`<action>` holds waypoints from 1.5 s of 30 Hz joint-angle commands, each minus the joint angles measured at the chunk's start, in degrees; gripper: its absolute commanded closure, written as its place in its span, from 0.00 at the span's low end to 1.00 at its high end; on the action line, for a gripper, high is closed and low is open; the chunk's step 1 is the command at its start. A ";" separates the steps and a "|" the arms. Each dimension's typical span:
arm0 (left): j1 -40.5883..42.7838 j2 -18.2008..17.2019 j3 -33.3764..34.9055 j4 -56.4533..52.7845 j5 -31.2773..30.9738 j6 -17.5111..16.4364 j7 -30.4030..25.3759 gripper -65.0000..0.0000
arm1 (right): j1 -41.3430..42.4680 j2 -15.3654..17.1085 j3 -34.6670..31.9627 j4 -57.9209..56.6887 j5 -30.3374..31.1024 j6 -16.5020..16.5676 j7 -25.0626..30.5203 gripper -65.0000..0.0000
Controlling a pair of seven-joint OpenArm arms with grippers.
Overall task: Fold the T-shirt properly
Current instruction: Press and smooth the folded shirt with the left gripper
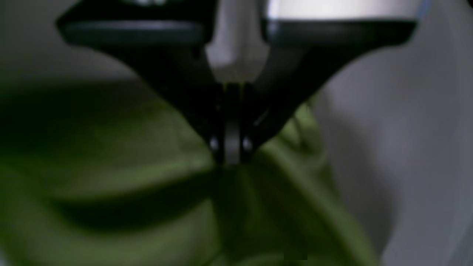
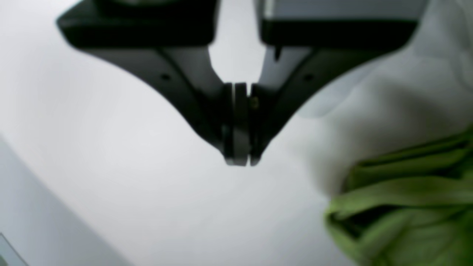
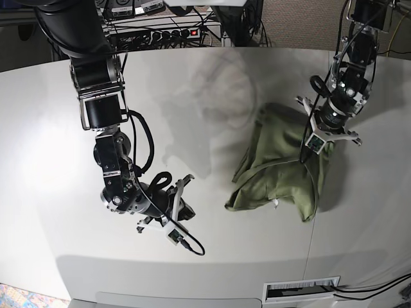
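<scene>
We see the soft olive-green cotton T-shirt (image 3: 279, 168) lying crumpled on the white table (image 3: 212, 90), toward the side of the left arm. The left gripper (image 1: 231, 157) is clenched on a raised fold of its cloth. Well apart from the shirt's ragged near edge, over bare tabletop, the right gripper (image 2: 238, 160) hangs clenched on nothing.

The left end effector (image 1: 232, 157) is clamped closed and raised, while the right end effector (image 2: 238, 159) is raised too, jaws together.
</scene>
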 commanded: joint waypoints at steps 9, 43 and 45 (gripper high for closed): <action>-0.76 -0.57 -0.35 12.92 -6.05 0.63 2.34 1.00 | 2.10 0.02 6.43 1.14 0.96 -0.14 1.14 1.00; -18.05 20.52 3.85 -24.39 7.15 -5.11 -14.64 1.00 | 2.08 0.26 9.88 1.14 6.16 -0.14 -7.72 1.00; -18.14 19.80 3.87 -24.52 8.68 -4.83 -15.43 1.00 | 2.08 0.70 9.88 1.14 7.37 -0.14 -7.74 1.00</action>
